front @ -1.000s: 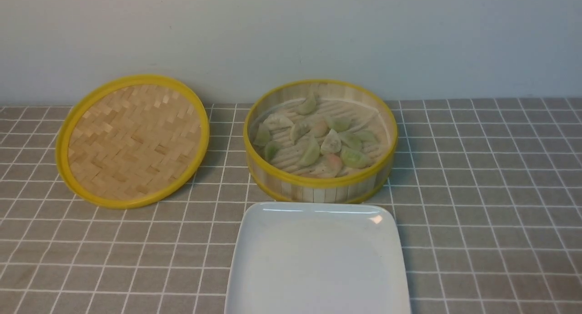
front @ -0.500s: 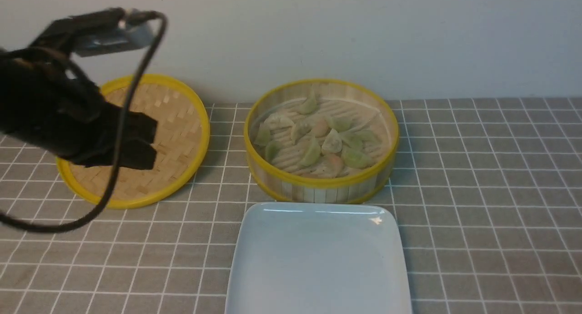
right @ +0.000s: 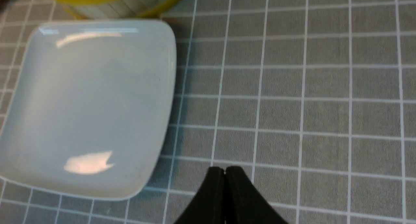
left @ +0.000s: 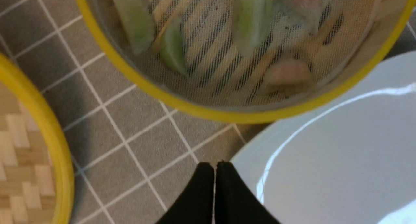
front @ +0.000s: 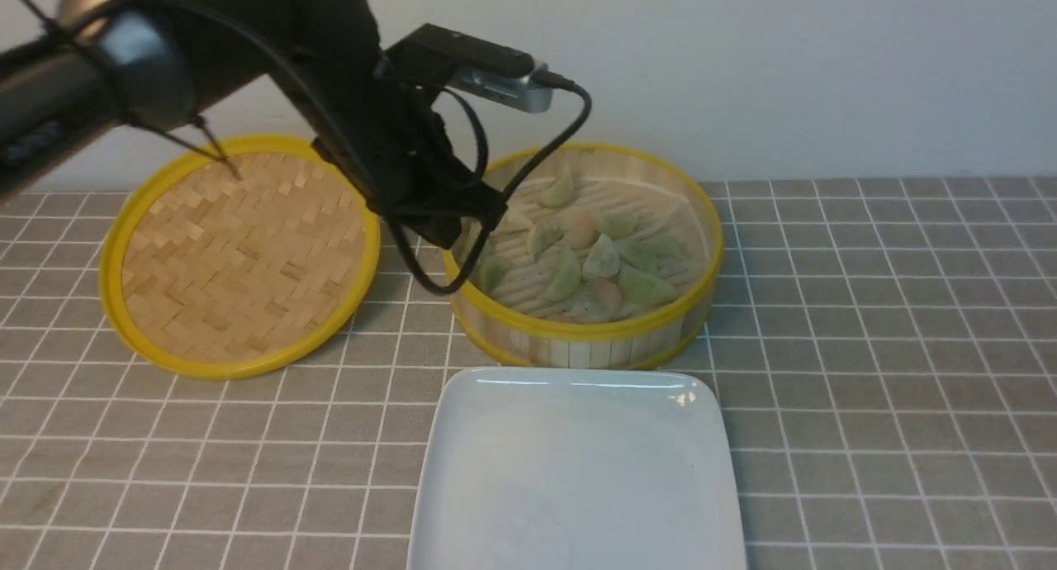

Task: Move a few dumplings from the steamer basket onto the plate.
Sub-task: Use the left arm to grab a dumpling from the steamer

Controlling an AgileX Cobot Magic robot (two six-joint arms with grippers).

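The left gripper [left: 214, 167], pressed together, hangs near the steamer basket's [front: 578, 339] left rim; the right gripper [right: 224, 170], likewise pressed together, hangs above the counter [right: 308, 113].

Green dumplings [front: 601, 258] in basket [front: 578, 332] beside plate [front: 578, 479]

1. My left arm [front: 165, 49] reaches in from the left of the steamer basket [front: 594, 351], with the wrist angled down above its left rim.
2. My left gripper [left: 214, 167] has its jaws pressed together, empty.
3. My right gripper [right: 225, 171] is closed and empty too, nearer me and to the right of the basket, well apart from it.
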